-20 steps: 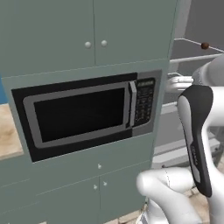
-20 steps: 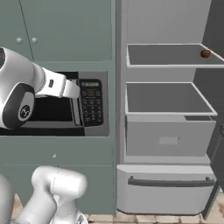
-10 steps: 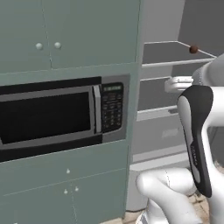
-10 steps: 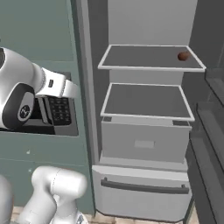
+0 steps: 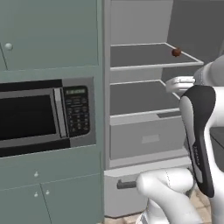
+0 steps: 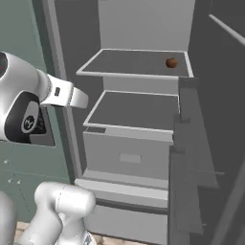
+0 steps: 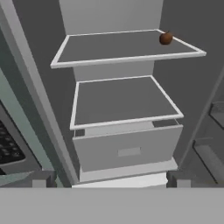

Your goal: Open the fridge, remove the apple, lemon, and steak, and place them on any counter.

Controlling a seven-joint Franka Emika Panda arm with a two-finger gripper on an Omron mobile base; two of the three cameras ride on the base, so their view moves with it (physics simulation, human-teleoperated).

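Observation:
The fridge (image 5: pixel 148 65) stands open, showing two grey shelves and a lower drawer (image 7: pixel 127 151). The apple (image 5: pixel 176 52), a small brownish-red ball, rests at the right end of the upper shelf (image 6: pixel 134 75), near its back corner (image 6: pixel 171 62). In the hand view the apple (image 7: pixel 166 38) lies up and to the right, well beyond my gripper (image 7: pixel 111 181). Its fingertips (image 7: pixel 43 179) stand wide apart with nothing between them, so it is open, in front of the drawer. The lemon, the steak and the counter are out of view.
A black microwave (image 5: pixel 43 116) sits in the grey-green cabinet left of the fridge. The opened fridge door (image 6: pixel 191 158), with its door shelves, juts out on the right. The middle shelf (image 7: pixel 122 103) is bare.
The base has driven right, so the whole picture slid left: the microwave went to the left edge and the fridge interior came to the middle. The gripper stayed open.

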